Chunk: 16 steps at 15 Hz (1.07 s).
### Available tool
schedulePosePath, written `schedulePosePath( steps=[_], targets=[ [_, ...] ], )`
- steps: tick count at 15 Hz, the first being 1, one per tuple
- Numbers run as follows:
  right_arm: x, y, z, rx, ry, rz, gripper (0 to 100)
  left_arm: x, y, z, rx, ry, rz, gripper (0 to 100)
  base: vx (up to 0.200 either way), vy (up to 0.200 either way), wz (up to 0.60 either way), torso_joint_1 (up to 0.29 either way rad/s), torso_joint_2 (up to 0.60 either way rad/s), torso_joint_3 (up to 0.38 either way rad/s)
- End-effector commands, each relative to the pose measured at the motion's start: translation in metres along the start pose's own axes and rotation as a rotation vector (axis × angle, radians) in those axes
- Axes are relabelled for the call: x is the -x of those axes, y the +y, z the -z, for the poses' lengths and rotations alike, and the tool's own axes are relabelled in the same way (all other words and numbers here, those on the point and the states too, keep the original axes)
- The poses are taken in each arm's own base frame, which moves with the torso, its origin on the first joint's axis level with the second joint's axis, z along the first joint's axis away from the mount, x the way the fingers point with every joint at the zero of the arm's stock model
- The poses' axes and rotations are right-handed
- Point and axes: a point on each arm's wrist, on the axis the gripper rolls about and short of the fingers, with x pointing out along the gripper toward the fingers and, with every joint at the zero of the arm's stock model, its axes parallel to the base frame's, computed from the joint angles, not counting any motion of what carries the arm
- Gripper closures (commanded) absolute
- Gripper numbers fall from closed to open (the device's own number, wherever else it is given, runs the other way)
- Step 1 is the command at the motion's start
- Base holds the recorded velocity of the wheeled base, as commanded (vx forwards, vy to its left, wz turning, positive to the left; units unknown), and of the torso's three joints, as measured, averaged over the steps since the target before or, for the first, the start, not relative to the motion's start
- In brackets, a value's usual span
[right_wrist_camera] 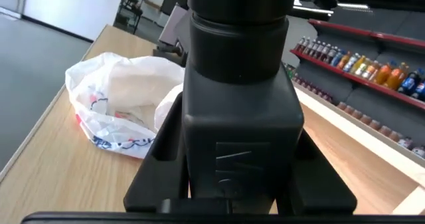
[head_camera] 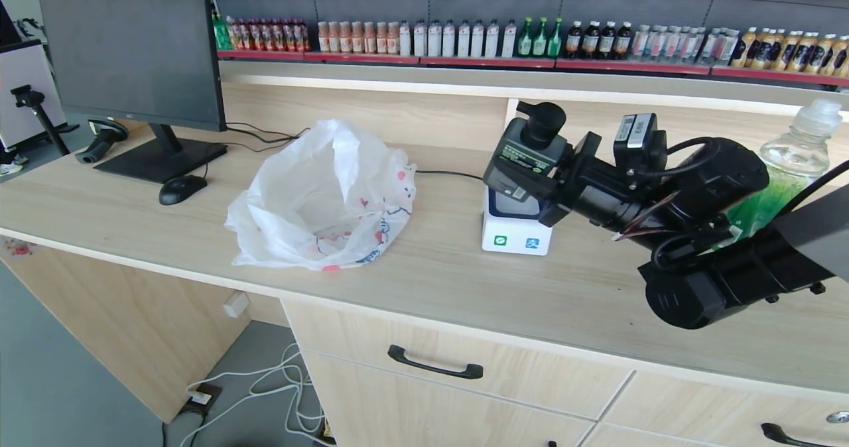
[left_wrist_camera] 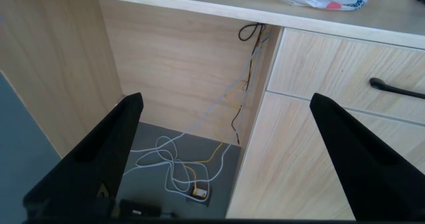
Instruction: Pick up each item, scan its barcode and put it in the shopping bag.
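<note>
Scanner (head_camera: 516, 231): one, set on the worktop (head_camera: 431, 274).
Shopping bag (head_camera: 325, 195): one, left of scanner.
Dark bottle (head_camera: 527, 145): one, gripped by right tool (head_camera: 560, 178) above scanner.
Left tool (left_wrist_camera: 226, 117): one, spread wide.

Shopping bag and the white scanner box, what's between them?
Head view: just bare counter and a thin black cable leading toward the scanner box.

No words can be read. The white box (head_camera: 516, 238) on the table (head_camera: 424, 288) carries one green and one blue square sign on its near face. Label print on the dark bottle (head_camera: 524, 156) is too small.
</note>
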Motion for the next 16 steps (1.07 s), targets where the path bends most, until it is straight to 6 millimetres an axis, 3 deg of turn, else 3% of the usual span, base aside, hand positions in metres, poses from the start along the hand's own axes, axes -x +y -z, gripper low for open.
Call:
schedulePosePath(
  steps=[1,3,6,10,12,16],
  targets=[
    [0.000,-0.004,0.012,0.021,0.009,0.003,100,0.000,0.000,0.000,0.000,0.000,0.001,0,0.000,0.000,0.00,0.000,0.00,0.000],
    [-0.005,-0.007,0.018,0.080,-0.014,-0.043,100,0.000,0.000,0.000,-0.001,0.000,0.001,0,0.000,0.000,0.00,0.000,0.00,0.000],
    [0.005,-0.012,0.027,0.186,-0.011,-0.104,100,0.000,0.000,0.000,0.000,0.000,0.001,0,0.000,0.000,0.00,0.000,0.00,0.000],
    [0.006,-0.021,0.039,0.240,-0.024,-0.136,100,0.000,0.000,0.000,0.000,0.000,-0.001,0,0.000,0.000,0.00,0.000,0.00,0.000],
    [0.018,-0.032,0.044,0.281,0.000,-0.117,100,0.000,0.000,0.000,-0.001,0.000,-0.001,0,0.000,0.000,0.00,0.000,0.00,0.000],
    [0.017,-0.033,0.059,0.300,-0.011,-0.159,100,0.000,0.000,0.000,0.000,0.000,-0.001,0,0.000,0.000,0.00,0.000,0.00,0.000]
  ],
)
